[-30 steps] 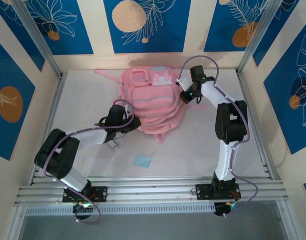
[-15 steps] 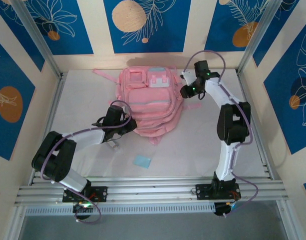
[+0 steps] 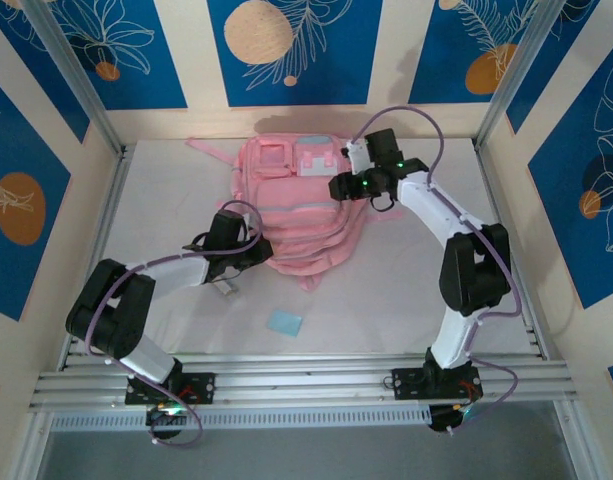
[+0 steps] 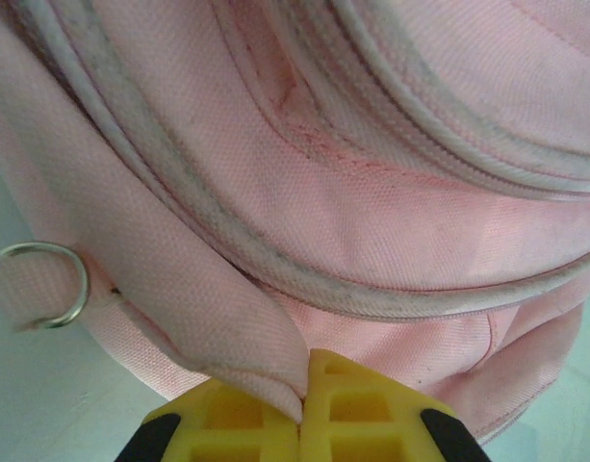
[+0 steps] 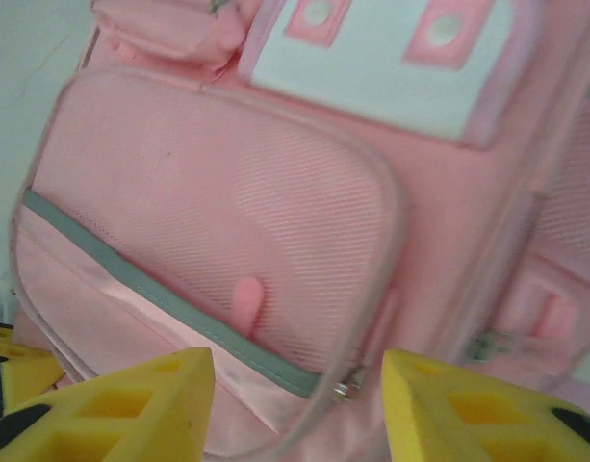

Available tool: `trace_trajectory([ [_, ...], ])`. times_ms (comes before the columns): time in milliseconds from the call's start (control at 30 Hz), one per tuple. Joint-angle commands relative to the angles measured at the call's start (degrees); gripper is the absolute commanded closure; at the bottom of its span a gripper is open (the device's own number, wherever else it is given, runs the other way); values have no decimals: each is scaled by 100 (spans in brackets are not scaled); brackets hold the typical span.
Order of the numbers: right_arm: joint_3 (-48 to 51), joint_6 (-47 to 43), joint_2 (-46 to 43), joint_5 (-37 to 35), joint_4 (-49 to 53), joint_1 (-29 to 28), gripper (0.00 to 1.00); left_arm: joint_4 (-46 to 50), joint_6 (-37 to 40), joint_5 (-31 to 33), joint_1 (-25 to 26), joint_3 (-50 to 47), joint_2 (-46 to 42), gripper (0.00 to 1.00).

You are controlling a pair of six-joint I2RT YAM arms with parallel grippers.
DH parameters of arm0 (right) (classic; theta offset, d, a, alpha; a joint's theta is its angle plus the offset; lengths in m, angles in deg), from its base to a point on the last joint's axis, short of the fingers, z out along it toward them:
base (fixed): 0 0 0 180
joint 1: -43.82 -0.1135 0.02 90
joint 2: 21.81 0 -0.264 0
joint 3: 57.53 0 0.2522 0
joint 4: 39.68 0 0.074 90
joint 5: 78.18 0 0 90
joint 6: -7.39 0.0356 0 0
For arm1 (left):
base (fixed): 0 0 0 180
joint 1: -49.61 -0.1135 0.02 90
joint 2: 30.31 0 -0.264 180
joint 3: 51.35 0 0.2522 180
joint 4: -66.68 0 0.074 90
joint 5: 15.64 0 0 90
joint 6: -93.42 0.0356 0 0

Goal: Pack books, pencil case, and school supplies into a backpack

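Nearest the arm bases, a light-blue pad (image 3: 284, 322) lies flat on the table (image 3: 406, 290), behind the left tool (image 3: 248, 255) and apart from it. That tool is pressed together on a fold of the near hem of the backpack (image 3: 301, 215), with pink cloth pinched between its yellow pads. A metal ring (image 4: 46, 284) on a strap tab sits off to its left. Ahead of this tool the backpack lies face up, creased and sagging. It looks soft and light for its bulk, and will likely slump and drag rather than lift as one piece. A piped seam or strap should give a surer hold than a flat panel. Farther on, the right tool (image 5: 295, 404) hovers spread wide over the mesh pocket (image 5: 218, 212), holding nothing. A zip pull (image 5: 347, 385) lies just ahead between its pads, probably the place to grip to open a compartment.
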Motion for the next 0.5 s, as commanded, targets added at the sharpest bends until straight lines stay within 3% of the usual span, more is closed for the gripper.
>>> trace_trajectory([
  [0, 101, 816, 217, 71, -480, -6, 49, 12, 142, -188, -49, 118, 12, 100],
  [333, -478, 960, 1034, 293, -454, -77, 45, -30, 53, -253, -49, 127, -108, 100],
  [467, -101, 972, 689, 243, -376, -376, 45, -93, -3, -249, -49, 118, -108, 100],
])
